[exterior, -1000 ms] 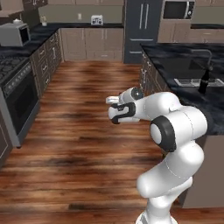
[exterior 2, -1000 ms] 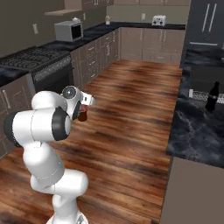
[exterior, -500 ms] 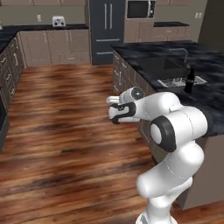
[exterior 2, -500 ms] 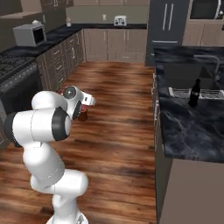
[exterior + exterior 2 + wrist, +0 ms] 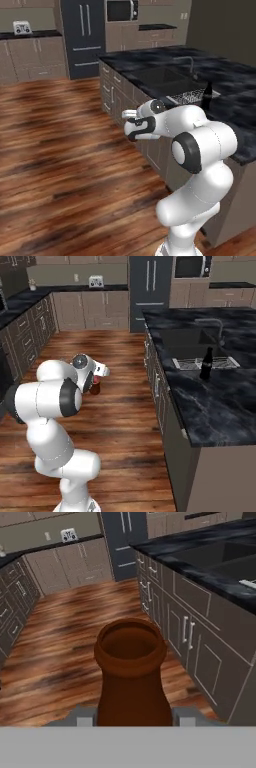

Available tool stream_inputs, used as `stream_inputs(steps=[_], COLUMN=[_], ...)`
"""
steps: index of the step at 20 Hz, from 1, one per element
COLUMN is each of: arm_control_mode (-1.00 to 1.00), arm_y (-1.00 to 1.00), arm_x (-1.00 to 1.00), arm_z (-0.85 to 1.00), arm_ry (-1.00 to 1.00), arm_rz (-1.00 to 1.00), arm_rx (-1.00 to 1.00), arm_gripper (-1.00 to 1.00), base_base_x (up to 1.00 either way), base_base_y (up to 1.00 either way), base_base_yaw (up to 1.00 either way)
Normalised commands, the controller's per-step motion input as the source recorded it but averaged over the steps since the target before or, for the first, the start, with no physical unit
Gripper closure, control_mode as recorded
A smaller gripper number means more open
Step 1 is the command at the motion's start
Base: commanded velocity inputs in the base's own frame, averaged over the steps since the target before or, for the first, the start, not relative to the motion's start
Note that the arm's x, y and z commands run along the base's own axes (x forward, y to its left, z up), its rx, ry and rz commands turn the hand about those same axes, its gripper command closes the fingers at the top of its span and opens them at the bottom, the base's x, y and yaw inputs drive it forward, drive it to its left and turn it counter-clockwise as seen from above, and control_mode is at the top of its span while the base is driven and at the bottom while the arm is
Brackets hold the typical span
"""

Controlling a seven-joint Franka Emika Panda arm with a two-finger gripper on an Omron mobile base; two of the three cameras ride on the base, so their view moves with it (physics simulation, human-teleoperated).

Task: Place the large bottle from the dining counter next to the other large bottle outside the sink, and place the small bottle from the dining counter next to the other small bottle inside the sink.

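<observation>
Pinching the large brown bottle [image 5: 131, 677] between its two dark finger tips, the gripper [image 5: 131, 716] holds it over the wooden floor [image 5: 55, 150], with the bottle's open mouth facing the hand camera and its neck rising between the jaws. In the right base view a bit of the brown bottle [image 5: 95, 388] peeks out beside the white hand, just left of the tabletop's cabinet front; in the left base view the gripper [image 5: 131, 116] sits at the end of the folded arm, in front of the middle of the long cabinet front, and the bottle itself cannot be made out there.

To the right of the arm runs the black, white-veined tabletop [image 5: 210, 401] on taupe panelled cabinets with silver handles. Set into it, toward the far end, is the black sink [image 5: 192, 343] with a dark curved faucet [image 5: 215, 328] behind it. The other large bottle [image 5: 205, 363], tall and nearly black, stands upright on the tabletop just near of the sink's rim, outside the basin, beside a pale grid-like rack [image 5: 187, 362]. The left base view shows the same dark bottle [image 5: 207, 95] beyond the arm's elbow.

On the far wall stand a dark refrigerator [image 5: 150, 288], a microwave [image 5: 190, 266] above cabinets and a toaster [image 5: 95, 281] on the far counter.
</observation>
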Motion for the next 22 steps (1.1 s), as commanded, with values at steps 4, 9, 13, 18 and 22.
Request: stream_inputs(steps=[4, 9, 13, 18, 22], arm_control_mode=[1.00, 1.00, 1.00, 1.00, 1.00], arm_y=[0.00, 0.00, 0.00, 0.00, 0.00], arm_x=[0.00, 0.00, 0.00, 0.00, 0.00], arm_z=[0.00, 0.00, 0.00, 0.00, 0.00], arm_ry=[0.00, 0.00, 0.00, 0.00, 0.00], arm_rz=[0.00, 0.00, 0.00, 0.00, 0.00], arm_rx=[0.00, 0.00, 0.00, 0.00, 0.00], arm_gripper=[1.00, 1.00, 1.00, 1.00, 1.00], base_base_x=[0.56, 0.48, 0.46, 0.38, 0.27], base_base_y=[0.56, 0.55, 0.55, 0.61, 0.62], base_base_yaw=[-0.39, -0.39, -0.41, -0.40, -0.39])
